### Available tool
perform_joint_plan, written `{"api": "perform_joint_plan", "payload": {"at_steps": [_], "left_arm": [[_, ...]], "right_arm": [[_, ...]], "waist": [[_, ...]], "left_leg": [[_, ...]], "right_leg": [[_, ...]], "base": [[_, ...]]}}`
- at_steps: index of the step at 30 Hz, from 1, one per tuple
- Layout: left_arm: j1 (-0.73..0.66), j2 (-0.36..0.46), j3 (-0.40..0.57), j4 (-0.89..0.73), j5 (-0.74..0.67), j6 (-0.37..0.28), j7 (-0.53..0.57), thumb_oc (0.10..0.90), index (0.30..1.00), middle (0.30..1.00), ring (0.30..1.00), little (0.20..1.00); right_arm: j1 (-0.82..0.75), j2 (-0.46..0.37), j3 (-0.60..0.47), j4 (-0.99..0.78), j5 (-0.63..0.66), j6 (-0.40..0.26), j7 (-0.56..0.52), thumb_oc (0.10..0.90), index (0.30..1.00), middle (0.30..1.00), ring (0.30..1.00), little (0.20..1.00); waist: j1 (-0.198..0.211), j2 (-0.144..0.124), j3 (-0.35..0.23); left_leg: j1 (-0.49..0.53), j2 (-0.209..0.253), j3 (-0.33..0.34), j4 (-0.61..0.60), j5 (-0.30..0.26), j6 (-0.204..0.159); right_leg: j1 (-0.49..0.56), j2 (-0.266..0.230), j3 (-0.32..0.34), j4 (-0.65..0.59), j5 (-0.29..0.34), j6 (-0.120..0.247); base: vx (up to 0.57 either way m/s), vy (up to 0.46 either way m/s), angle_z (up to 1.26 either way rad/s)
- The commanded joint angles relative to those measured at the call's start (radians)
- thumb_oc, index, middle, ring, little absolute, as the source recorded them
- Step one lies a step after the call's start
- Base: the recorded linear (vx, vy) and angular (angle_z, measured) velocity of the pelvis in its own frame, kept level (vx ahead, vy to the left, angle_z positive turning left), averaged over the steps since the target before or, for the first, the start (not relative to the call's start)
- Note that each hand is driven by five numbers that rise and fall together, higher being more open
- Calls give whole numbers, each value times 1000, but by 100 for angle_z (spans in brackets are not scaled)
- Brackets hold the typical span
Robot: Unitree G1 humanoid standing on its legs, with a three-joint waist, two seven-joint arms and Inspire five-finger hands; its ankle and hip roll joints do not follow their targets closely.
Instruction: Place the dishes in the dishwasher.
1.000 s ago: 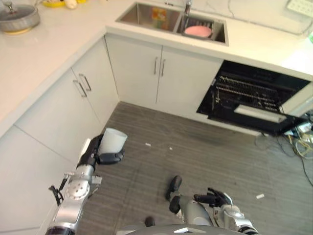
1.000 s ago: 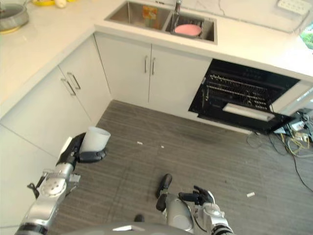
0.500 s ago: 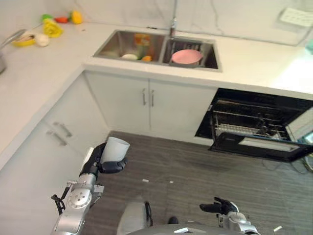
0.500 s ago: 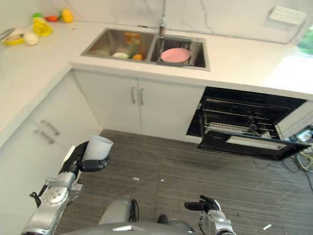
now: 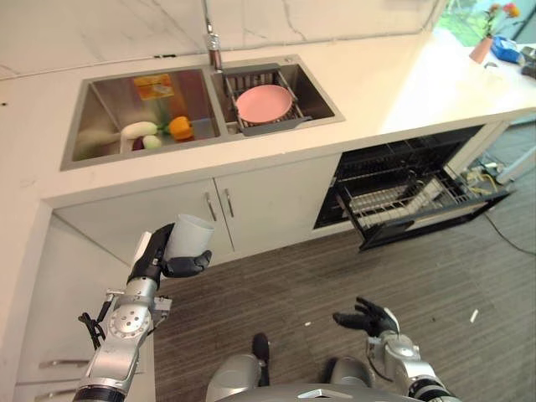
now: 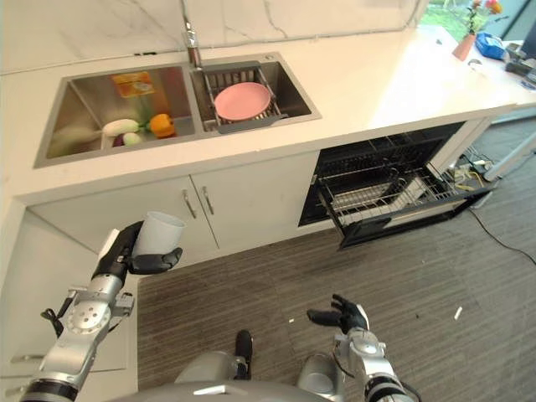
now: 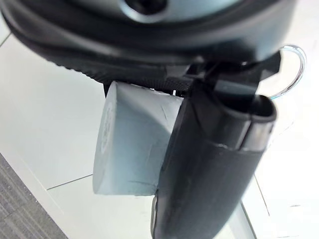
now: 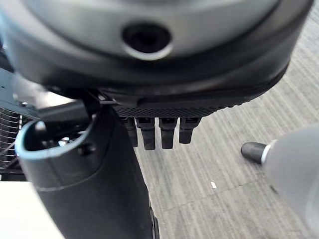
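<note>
Pale cup (image 5: 189,237) was gripped in curled left hand (image 5: 161,262), held low before cabinet doors (image 5: 219,209), well apart from dishwasher. Pink plate (image 5: 264,102) was left in sink (image 5: 109,100), veggies (image 5: 159,132) beside it. Dishwasher rack (image 5: 394,188) was pulled out, nothing loaded yet. Right hand (image 5: 368,319) was kept low, fingers loosely spread, nothing held. No obstacle was seen on floor (image 5: 435,276).

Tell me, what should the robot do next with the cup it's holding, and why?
Probably carry the cup rightward toward the open dishwasher. The left hand has its fingers curled round the cup in front of the sink cabinet, well left of the pulled-out rack. The right hand hangs open, empty.
</note>
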Motion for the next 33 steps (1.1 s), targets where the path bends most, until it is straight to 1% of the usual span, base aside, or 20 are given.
{"api": "perform_joint_plan", "payload": {"at_steps": [1, 3, 4, 6, 7, 9, 10, 13, 14, 15, 17, 18, 19, 21, 23, 24, 25, 26, 27, 33], "left_arm": [[-26, 23, -2, -139, 12, -106, 11, 400, 300, 300, 300, 300], [-45, 16, -5, -128, 22, -110, 17, 400, 300, 300, 300, 300], [-49, 15, -6, -126, 25, -111, 17, 400, 300, 300, 300, 300], [-51, 9, -9, -116, 34, -114, 21, 400, 300, 300, 300, 300], [-49, 9, -10, -115, 34, -115, 21, 400, 300, 300, 300, 300], [-48, 1, -12, -102, 37, -112, 20, 400, 300, 300, 300, 300], [-48, 1, -12, -102, 37, -112, 20, 400, 300, 300, 300, 300], [-46, 4, -15, -94, 26, -108, 20, 400, 300, 300, 300, 300], [-46, 4, -15, -94, 26, -108, 20, 400, 300, 300, 300, 300], [-44, 1, -16, -91, 19, -104, 21, 400, 300, 300, 300, 300], [-61, 0, -24, -82, 11, -106, 37, 400, 300, 300, 300, 300], [-62, 0, -25, -81, 11, -106, 37, 400, 300, 300, 300, 300], [-81, 0, -29, -73, 2, -101, 47, 400, 300, 300, 300, 300], [-77, -6, -31, -77, 3, -101, 45, 400, 300, 300, 300, 300], [-77, -6, -31, -77, 3, -102, 45, 400, 300, 300, 300, 300], [-93, -2, -47, -67, -4, -105, 47, 400, 300, 300, 300, 300], [-93, -1, -47, -67, -4, -105, 47, 400, 300, 300, 300, 300], [-94, 3, -48, -55, 1, -103, 52, 400, 300, 300, 300, 300], [-96, 3, -48, -55, 0, -104, 49, 400, 300, 300, 300, 300], [-101, 8, -85, -40, 6, -101, 31, 400, 300, 300, 300, 300]], "right_arm": [[-45, -70, -36, -15, 23, -56, -27, 800, 900, 900, 900, 900], [-47, -72, -29, -47, 21, -63, -23, 800, 900, 900, 900, 900], [-46, -73, -25, -56, 18, -63, -20, 800, 900, 900, 900, 900], [-25, -74, -19, -79, 11, -66, -16, 800, 900, 900, 900, 900], [-22, -74, -18, -82, 10, -65, -16, 800, 900, 900, 900, 900], [7, -72, -5, -76, 12, -67, -5, 800, 900, 900, 900, 900], [7, -72, -5, -76, 12, -67, -5, 800, 900, 900, 900, 900], [23, -77, 21, -61, 10, -72, -1, 800, 900, 900, 900, 900], [23, -76, 22, -61, 10, -72, -2, 800, 900, 900, 900, 900], [25, -78, 31, -57, 14, -72, 0, 800, 900, 900, 900, 900], [18, -88, 34, -58, 13, -72, -6, 800, 900, 900, 900, 900], [17, -88, 33, -58, 13, -72, -6, 800, 900, 900, 900, 900], [7, -97, 31, -51, 13, -66, -17, 800, 900, 900, 900, 900], [-1, -102, 24, -32, 9, -67, -19, 800, 900, 900, 900, 900], [-2, -102, 23, -31, 9, -67, -19, 800, 900, 900, 900, 900], [-14, -108, 18, -21, 12, -69, -34, 800, 900, 900, 900, 900], [-14, -108, 18, -21, 12, -69, -34, 800, 900, 900, 900, 900], [-16, -112, 21, -17, 4, -72, -42, 800, 900, 900, 900, 900], [-31, -107, 21, 11, 2, -68, -33, 800, 900, 900, 900, 900], [9, -104, -37, 11, 28, -72, -40, 800, 900, 900, 900, 900]], "waist": [[-3, -7, -28], [-10, -19, -26], [-12, -19, -34], [-17, -41, -45], [-14, -37, -45], [-28, -47, -72], [-28, -47, -72], [-34, -43, -88], [-34, -42, -88], [-22, -48, -79], [-15, -47, -61], [-17, -47, -61], [4, -58, -39], [22, -66, -30], [23, -68, -31], [42, -59, -16], [44, -59, -15], [69, -44, -7], [81, -37, -10], [29, -11, -61]], "left_leg": [[94, 41, -95, 70, -189, -83], [138, 55, -64, 50, -207, -98], [160, 65, -63, 41, -230, -103], [186, 65, -42, 30, -230, -108], [193, 69, -39, 28, -234, -109], [234, 120, -31, 36, -255, -133], [234, 120, -31, 36, -255, -133], [207, 218, -37, 179, -192, -164], [204, 221, -38, 184, -194, -166], [151, 237, -66, 314, -137, -156], [82, 228, -113, 427, -75, -157], [78, 229, -115, 430, -75, -158], [-26, 170, -176, 481, -100, -140], [-97, 90, -228, 367, -153, -145], [-93, 89, -226, 359, -151, -146], [-168, 110, -200, 264, -67, -169], [-166, 110, -198, 261, -65, -169], [-179, 80, -229, 188, -18, -176], [-148, 65, -278, 136, -20, -184], [-22, 92, -260, -22, 1, -181]], "right_leg": [[-26, 23, -30, -95, 119, 25], [-47, 6, -94, -183, 179, 50], [-35, 17, -84, -199, 164, 61], [-25, 14, -93, -197, 184, 47], [-22, 18, -91, -194, 180, 48], [-6, 53, -78, -180, 158, 35], [-6, 53, -78, -180, 158, 35], [43, 142, -65, -186, 104, -14], [43, 145, -66, -188, 104, -16], [78, 175, -46, -200, 80, -48], [93, 193, -43, -199, 56, -73], [92, 193, -45, -198, 55, -74], [106, 189, -23, -191, 27, -84], [120, 182, 15, -193, 8, -69], [119, 180, 16, -192, 6, -69], [148, 181, 12, -205, 1, -69], [148, 181, 13, -205, 1, -69], [162, 200, 29, -211, -4, -71], [169, 212, 59, -201, -13, -67], [198, 191, 50, -217, -12, -46]], "base": [[182, -61, -57], [280, -116, -55], [198, -97, -38], [190, -103, -37], [308, -170, -29], [351, -262, -15], [382, -362, -15], [242, -306, -20], [216, -262, -32], [180, -222, -64], [126, -175, -65], [78, -66, -45], [126, -27, -38], [206, 29, -15], [88, 47, -50], [54, 61, -41], [126, 95, 4], [144, 61, -8], [182, 88, -20], [115, 151, -39]]}}
